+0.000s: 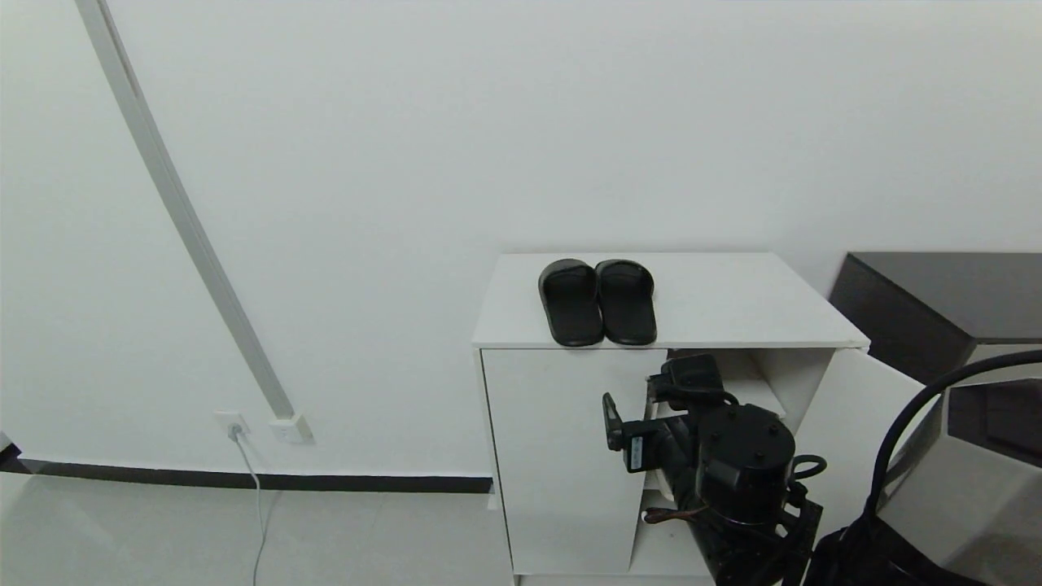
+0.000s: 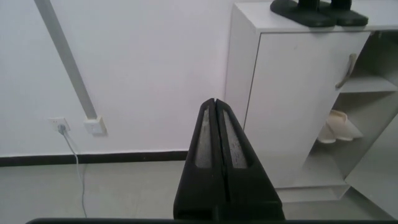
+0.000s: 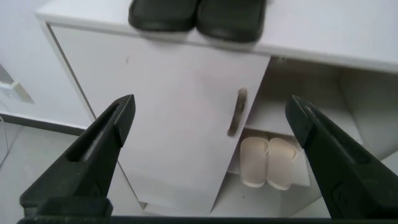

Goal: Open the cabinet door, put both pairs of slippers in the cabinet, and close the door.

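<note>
A pair of black slippers (image 1: 597, 302) lies side by side on top of the white cabinet (image 1: 692, 317), heels at the front edge; I see the black slippers (image 3: 198, 14) (image 2: 317, 10) in both wrist views. The right door (image 1: 847, 431) is swung open; the left door (image 1: 562, 456) is closed, with a handle (image 3: 236, 112). A pair of cream slippers (image 3: 268, 163) sits on a lower shelf inside (image 2: 337, 126). My right gripper (image 3: 211, 118) is open, in front of the cabinet below its top. My left gripper (image 2: 215, 109) is shut and empty, off to the cabinet's left.
A black desk (image 1: 936, 301) stands right of the cabinet, close to the open door. A grey conduit (image 1: 179, 212) runs down the wall to a socket (image 1: 232, 425) with a cable. The floor left of the cabinet is bare.
</note>
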